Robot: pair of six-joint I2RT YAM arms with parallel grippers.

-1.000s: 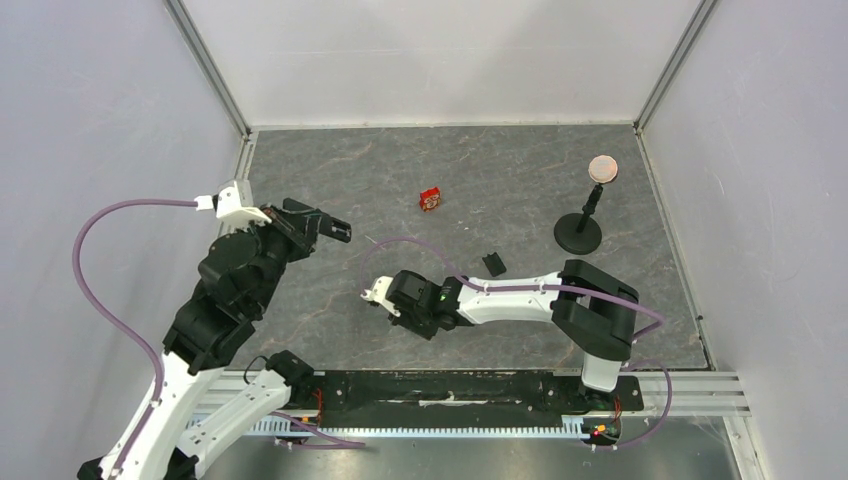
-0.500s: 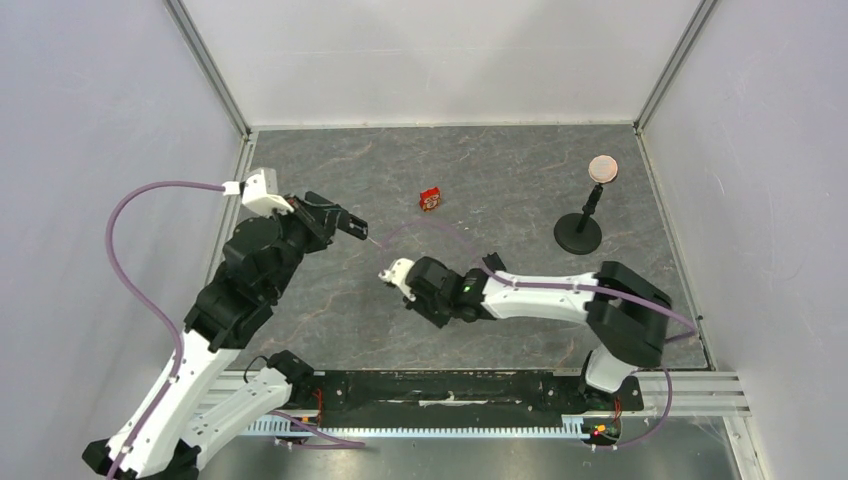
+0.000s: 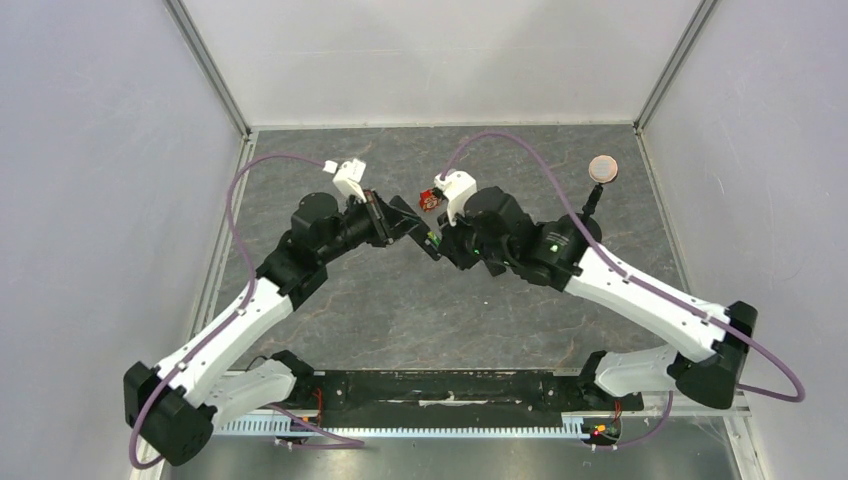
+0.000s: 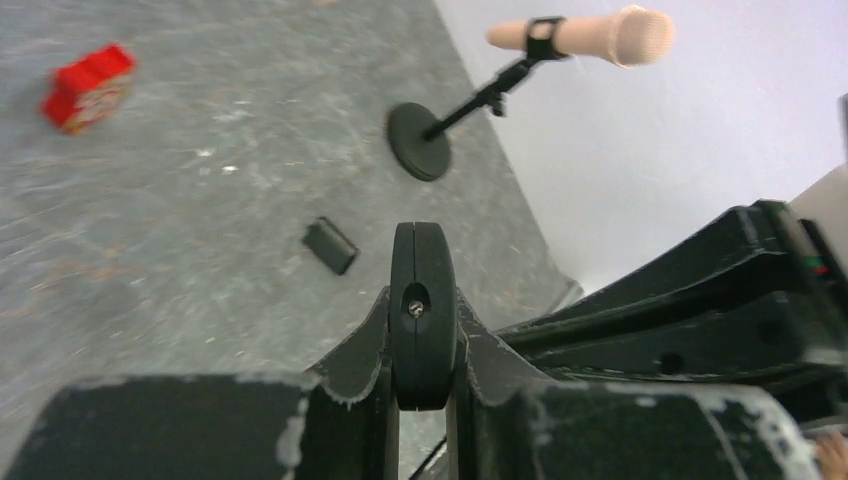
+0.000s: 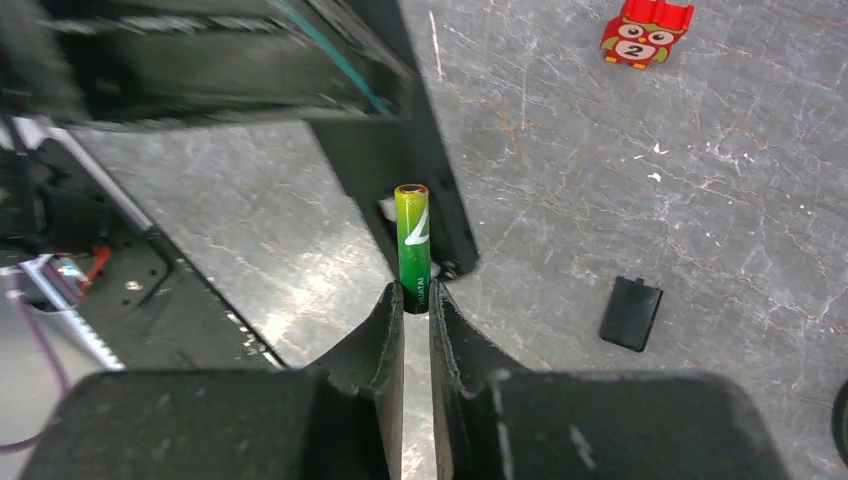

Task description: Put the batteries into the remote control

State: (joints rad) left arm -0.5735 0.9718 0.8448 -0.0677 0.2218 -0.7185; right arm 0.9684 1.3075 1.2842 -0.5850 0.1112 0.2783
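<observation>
My left gripper [image 3: 403, 217] [image 4: 422, 298] is shut on the remote control [image 4: 421, 262], a slim black bar seen end-on between its fingers and held above the table. My right gripper [image 3: 438, 246] [image 5: 416, 296] is shut on the bright green battery [image 5: 412, 240], which sticks out past its fingertips. In the right wrist view the battery's tip lies against the remote [image 5: 425, 170], which runs down from the top. The two grippers meet over the table's middle. The dark battery does not clearly show.
A small black battery cover [image 5: 631, 312] [image 4: 330, 245] lies on the grey table. A red-and-white box [image 3: 431, 199] [image 5: 646, 30] sits further back. A black round-based stand [image 3: 578, 232] [image 4: 420, 140] with a tan rod [image 3: 602, 167] stands at the back right.
Both arms have swung to the middle of the table. The left gripper moved right, the right gripper moved back, and their tips now meet.
</observation>
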